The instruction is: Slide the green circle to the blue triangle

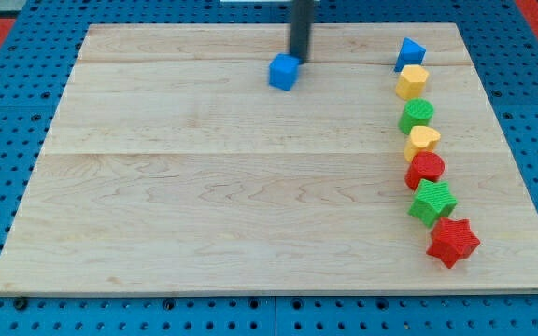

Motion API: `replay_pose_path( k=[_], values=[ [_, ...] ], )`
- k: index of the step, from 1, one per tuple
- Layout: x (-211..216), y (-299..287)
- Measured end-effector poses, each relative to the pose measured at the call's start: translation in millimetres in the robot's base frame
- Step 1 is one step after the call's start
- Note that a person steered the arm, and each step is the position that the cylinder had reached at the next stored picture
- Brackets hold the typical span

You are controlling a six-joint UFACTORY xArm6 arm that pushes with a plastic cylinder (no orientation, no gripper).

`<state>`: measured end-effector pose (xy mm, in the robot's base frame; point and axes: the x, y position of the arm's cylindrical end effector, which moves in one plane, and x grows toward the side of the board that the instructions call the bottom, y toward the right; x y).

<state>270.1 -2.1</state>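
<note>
My tip (300,60) sits at the far side of the board (204,187), about mid-width, touching or just beside the far-right corner of the blue cube (285,72). It is a bare rod, with no jaws to stand apart or together, and it clamps on nothing.

The task's things lie well off to the right. A column of blocks runs there from far to near: the blue triangle (410,52) at the far end, a yellow block (413,82) just near of it, then the green circle (417,116), a yellow heart (422,141), a red block (426,170), a green star (432,202) and a red star (453,242). Neighbours in the column touch or almost touch.

So the circle is close to the triangle already, but the yellow block stands between them. Pushing the circle straight away from me would, I judge, drive that yellow block into the triangle and shove the goal off.

The better way, I think: leave the cube alone, travel right over bare board, and come in at the circle's right edge. Nudge it left out of the column, taking care not to drag the heart along. Then get behind its near side and push it far, and finish with a short push rightward so it meets the triangle's left face. Slow, centred pushes should keep a round block from rolling off my tip.
</note>
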Motion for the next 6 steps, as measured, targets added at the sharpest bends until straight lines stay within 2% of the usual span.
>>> replay_pose_path(
  k=[2,4,5,6],
  values=[
    [0,-22],
    [37,51],
    [49,49],
    [48,-47]
  ],
)
